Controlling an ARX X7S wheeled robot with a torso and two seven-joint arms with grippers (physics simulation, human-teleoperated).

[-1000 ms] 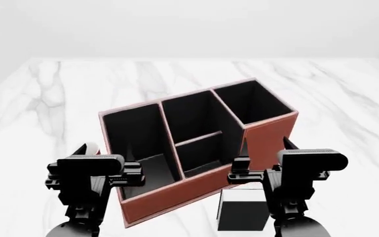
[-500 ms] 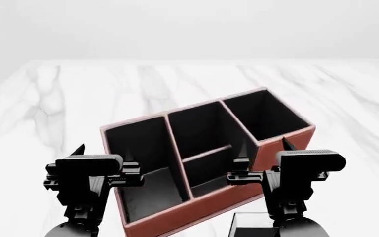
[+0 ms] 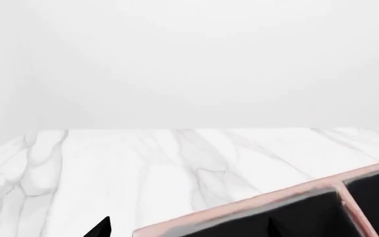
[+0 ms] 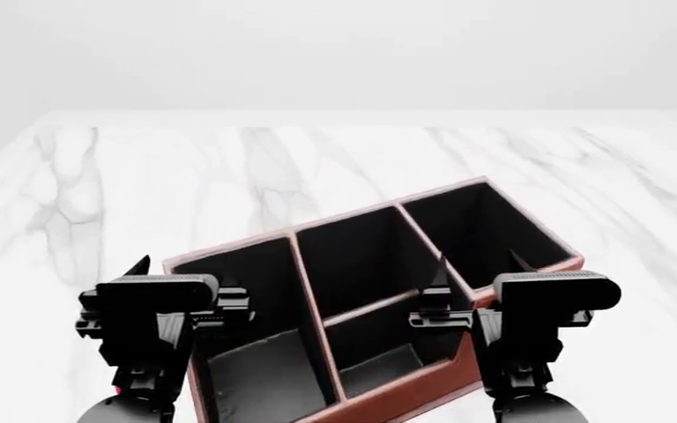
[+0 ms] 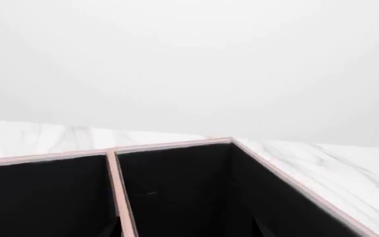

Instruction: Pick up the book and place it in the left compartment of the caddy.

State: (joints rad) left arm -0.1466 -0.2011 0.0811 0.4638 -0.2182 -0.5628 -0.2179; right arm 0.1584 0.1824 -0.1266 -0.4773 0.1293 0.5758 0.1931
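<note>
While both arms hang low at the near edge of the scene, the left gripper [image 4: 186,286] and the right gripper [image 4: 476,269] show only dark pointed fingertips, and whether either is spread or closed cannot be told. Between them sits the reddish-brown leather-look rectangular caddy [image 4: 439,383] with black lining, skewed on the white marble-patterned table [image 4: 103,194]. Its long, narrow left compartment [image 4: 250,352] lies just beside the left gripper; the right fingertips stand over the square far-right bay. Bare marble stretches behind the box and out to both sides. A second ago a small black book with white page edges stood by the right gripper; it has dropped out of every view, perhaps below the head camera's frame.
</note>
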